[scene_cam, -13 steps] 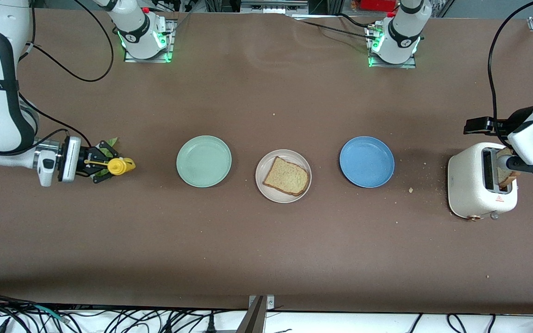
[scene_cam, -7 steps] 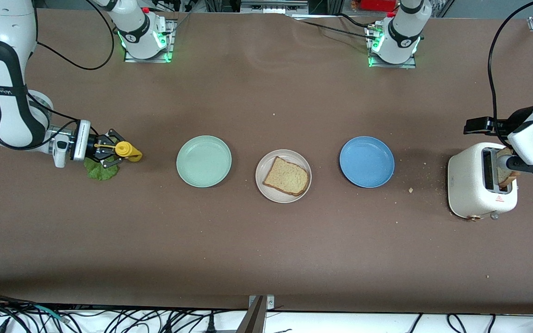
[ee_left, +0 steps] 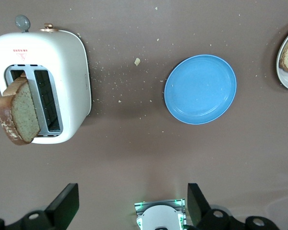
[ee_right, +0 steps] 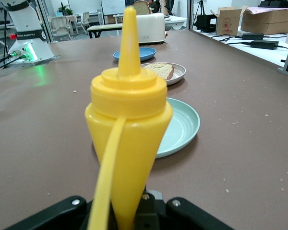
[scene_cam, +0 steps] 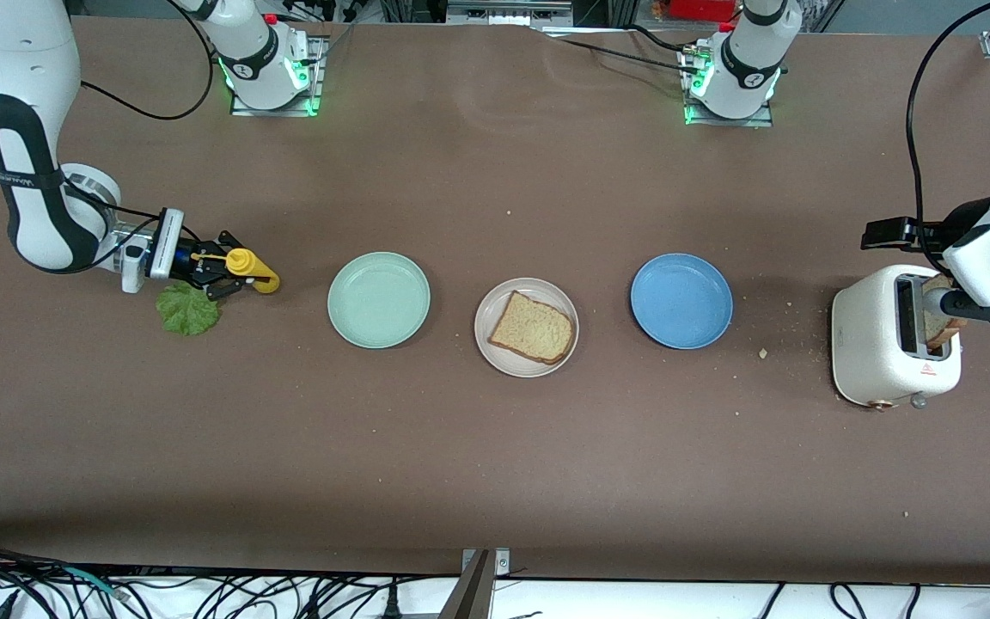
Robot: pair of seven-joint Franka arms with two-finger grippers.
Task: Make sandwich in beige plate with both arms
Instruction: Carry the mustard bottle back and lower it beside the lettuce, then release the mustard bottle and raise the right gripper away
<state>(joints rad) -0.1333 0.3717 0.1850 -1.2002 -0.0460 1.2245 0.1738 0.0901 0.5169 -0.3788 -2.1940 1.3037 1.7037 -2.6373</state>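
At the left of the front view, the right claw is clamped on a yellow squeeze bottle held upright beside the lettuce leaf; it may slip or squirt before reaching the bread slice on the central beige plate. The left claw, jaws apart, waits over the desk by the toaster.

With the front camera at six o'clock, we are seeing the middle plate carrying a bread slice. A second plate and then the toaster are lying at its three o'clock. A third plate, the squeeze bottle and the lettuce leaf are lying at its nine.
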